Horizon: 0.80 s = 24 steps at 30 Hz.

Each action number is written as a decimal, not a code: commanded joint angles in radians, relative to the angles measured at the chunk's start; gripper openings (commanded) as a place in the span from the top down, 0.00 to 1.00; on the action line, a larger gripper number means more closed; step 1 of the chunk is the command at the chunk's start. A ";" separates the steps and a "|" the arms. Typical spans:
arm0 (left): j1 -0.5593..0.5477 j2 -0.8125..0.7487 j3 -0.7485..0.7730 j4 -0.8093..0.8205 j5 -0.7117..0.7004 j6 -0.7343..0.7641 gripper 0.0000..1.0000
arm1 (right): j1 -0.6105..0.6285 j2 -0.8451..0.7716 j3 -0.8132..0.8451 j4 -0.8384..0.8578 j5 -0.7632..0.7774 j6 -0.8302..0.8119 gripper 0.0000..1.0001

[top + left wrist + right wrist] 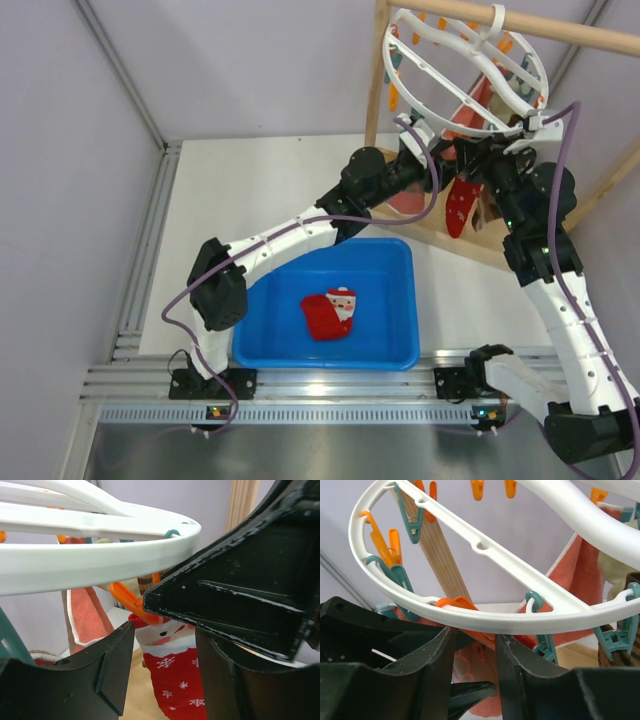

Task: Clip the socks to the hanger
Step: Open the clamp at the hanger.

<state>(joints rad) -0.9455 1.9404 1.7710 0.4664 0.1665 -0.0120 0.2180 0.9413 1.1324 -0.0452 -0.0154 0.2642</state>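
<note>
The white ring hanger (465,70) hangs from the wooden stand at the back right, rimmed with orange and teal clothespins. One red Santa sock (460,205) hangs under its near rim from an orange clothespin (127,600). My right gripper (475,665) is closed round that clothespin (487,637), just under the rim (520,622). My left gripper (165,670) is open right below the rim (100,560). The hanging sock (180,680) shows beyond its jaws, untouched. A second Santa sock (332,312) lies in the blue bin.
The blue bin (400,340) stands in front between the arms. The wooden stand (480,15) holds the hanger, its base board behind the bin. A salmon-pink sock (85,615) hangs on the ring beside the Santa sock. Both arms crowd the ring's near rim.
</note>
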 commanded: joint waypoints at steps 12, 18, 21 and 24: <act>0.037 -0.107 -0.099 0.060 0.045 0.030 0.41 | 0.018 -0.001 0.012 0.059 -0.015 -0.010 0.87; 0.069 -0.109 -0.104 0.089 0.038 0.023 0.40 | 0.015 -0.012 0.027 0.022 -0.092 -0.013 0.93; 0.089 -0.107 -0.099 0.118 0.060 0.014 0.38 | 0.014 -0.018 0.052 -0.036 -0.098 -0.023 0.81; 0.106 -0.093 -0.078 0.132 0.102 -0.020 0.37 | 0.009 -0.041 0.046 -0.053 -0.064 -0.042 0.77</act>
<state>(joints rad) -0.8566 1.8885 1.6726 0.5060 0.2180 0.0048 0.2207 0.9375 1.1336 -0.0864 -0.0834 0.2459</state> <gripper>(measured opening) 0.629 0.224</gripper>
